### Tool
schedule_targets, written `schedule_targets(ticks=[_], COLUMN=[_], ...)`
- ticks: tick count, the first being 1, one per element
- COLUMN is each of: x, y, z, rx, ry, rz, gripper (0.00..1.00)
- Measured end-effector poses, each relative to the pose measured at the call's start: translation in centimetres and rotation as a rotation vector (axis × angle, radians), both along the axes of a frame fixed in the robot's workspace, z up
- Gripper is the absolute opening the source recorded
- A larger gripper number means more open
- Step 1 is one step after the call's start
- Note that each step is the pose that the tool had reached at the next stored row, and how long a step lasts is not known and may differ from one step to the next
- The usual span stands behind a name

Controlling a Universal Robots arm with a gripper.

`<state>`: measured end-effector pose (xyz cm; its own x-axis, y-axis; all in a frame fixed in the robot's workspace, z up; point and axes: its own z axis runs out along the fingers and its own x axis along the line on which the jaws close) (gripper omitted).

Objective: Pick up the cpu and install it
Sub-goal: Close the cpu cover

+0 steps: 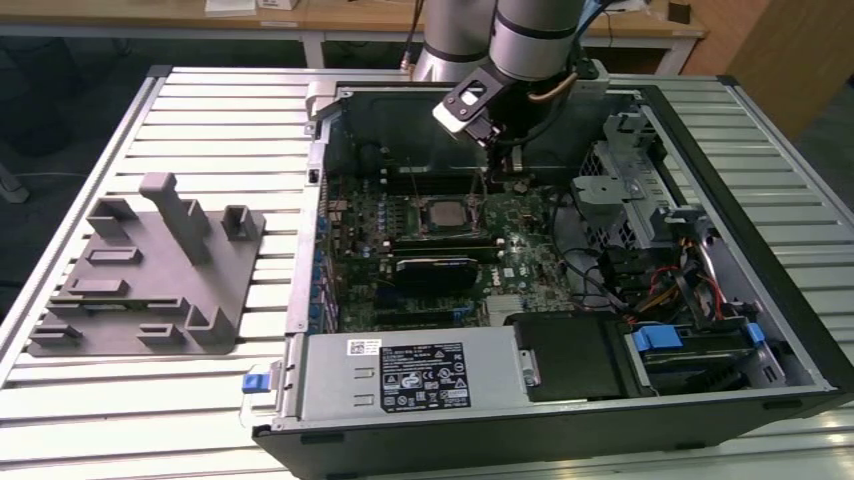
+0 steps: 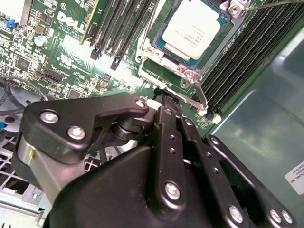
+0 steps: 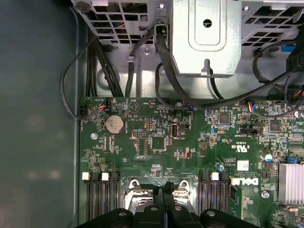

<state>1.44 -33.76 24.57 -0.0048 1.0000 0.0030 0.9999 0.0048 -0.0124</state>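
The cpu (image 1: 445, 212) (image 2: 192, 26), a small square chip with a silver top, lies flat in the metal-framed socket (image 2: 190, 71) on the green motherboard (image 1: 521, 255) inside the open computer case. My gripper (image 1: 497, 182) (image 2: 164, 97) (image 3: 164, 192) hangs just beside the socket's edge, on the exterior view's right of the chip. Its black fingers are pressed together, shut, with nothing between them. The fingertips sit close to a thin metal socket lever (image 2: 199, 97). The chip is free of the gripper.
A large grey plastic tray (image 1: 147, 270) with upright posts lies on the slatted table at the exterior view's left. Inside the case are memory slots (image 2: 118, 23), a power supply (image 1: 414, 375), drive cages (image 1: 634, 190) and bundled cables (image 3: 118, 71).
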Motion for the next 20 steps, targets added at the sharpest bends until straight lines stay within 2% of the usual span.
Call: schedule_targets(ticks=[2,3,8,13,20], x=[0.0,0.0,-0.1,-1.2,-1.2], y=[0.00,0.00,0.00,0.00,0.00], z=[-0.04,-0.03,-0.03,-0.04,-0.04], rx=[0.0002,0.0001,0.0000,0.0003,0.0002], ry=[0.0129,0.0137,0.0164,0.0161,0.0160], rz=[0.000,0.000,0.000,0.000,0.000], gripper=[0.11,0.11,0.11,0.11,0.11])
